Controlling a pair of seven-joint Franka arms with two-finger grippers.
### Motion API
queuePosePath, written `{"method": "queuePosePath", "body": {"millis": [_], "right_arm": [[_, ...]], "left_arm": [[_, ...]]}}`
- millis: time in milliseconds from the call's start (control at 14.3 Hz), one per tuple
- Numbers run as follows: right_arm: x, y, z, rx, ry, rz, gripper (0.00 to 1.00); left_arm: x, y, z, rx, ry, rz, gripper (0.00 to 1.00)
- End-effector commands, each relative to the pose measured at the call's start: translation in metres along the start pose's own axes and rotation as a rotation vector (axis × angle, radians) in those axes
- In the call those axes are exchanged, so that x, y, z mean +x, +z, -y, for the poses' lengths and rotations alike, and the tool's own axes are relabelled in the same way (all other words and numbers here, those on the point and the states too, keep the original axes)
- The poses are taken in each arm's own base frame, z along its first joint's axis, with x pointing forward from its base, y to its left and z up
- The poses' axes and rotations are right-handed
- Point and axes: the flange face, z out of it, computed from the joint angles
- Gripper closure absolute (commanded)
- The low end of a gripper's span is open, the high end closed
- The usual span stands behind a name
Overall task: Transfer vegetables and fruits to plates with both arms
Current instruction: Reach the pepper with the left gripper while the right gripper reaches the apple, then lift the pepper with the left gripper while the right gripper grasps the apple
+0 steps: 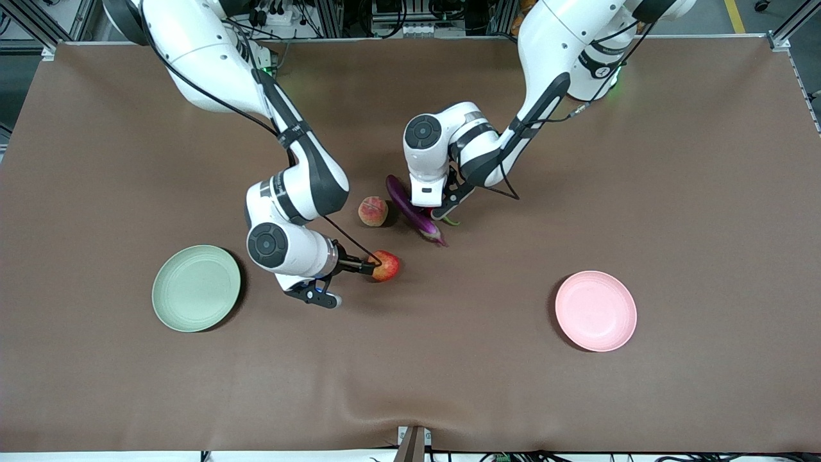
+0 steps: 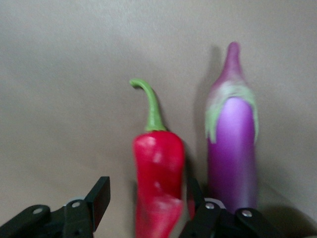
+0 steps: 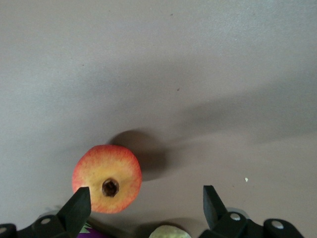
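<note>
My left gripper point(image 1: 442, 213) is open, low over the red chili pepper point(image 2: 157, 183), which lies between its fingers point(image 2: 99, 196) with a gap on one side. Only the chili's green stem point(image 1: 451, 222) shows in the front view. The purple eggplant point(image 1: 414, 212) lies right beside the chili point(image 2: 233, 148). My right gripper point(image 1: 365, 264) is open, still well above the red-yellow pomegranate point(image 1: 385, 265). In the right wrist view the pomegranate point(image 3: 107, 178) sits close to one fingertip point(image 3: 77, 208), off the gripper's middle point(image 3: 144, 201). The peach point(image 1: 372, 211) lies on the table beside the eggplant.
The pale green plate point(image 1: 196, 288) lies toward the right arm's end of the table, beside the right wrist. The pale pink plate point(image 1: 596, 310) lies toward the left arm's end. Both plates hold nothing. A brown cloth point(image 1: 673, 160) covers the table.
</note>
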Motion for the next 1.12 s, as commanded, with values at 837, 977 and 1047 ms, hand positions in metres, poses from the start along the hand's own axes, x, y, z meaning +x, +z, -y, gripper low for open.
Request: {"method": "queuePosePath", "body": {"millis": [837,977,1047], "right_arm": [[0.016,0.091,0.008,0.202,0.349,0.153,0.00],[0.018,0.100,0.003,0.214,0.384,0.181,0.00],[0.016,0.101,0.005,0.240,0.415,0.221,0.00]], "left_arm": [[0.233,-0.117,0.064,0.057,0.097,-0.101,1.00],[0.318,-0.121,0.094,0.052,0.132,-0.093,1.00],[0.354,-0.127,0.105,0.038,0.155,-0.093,1.00]]}}
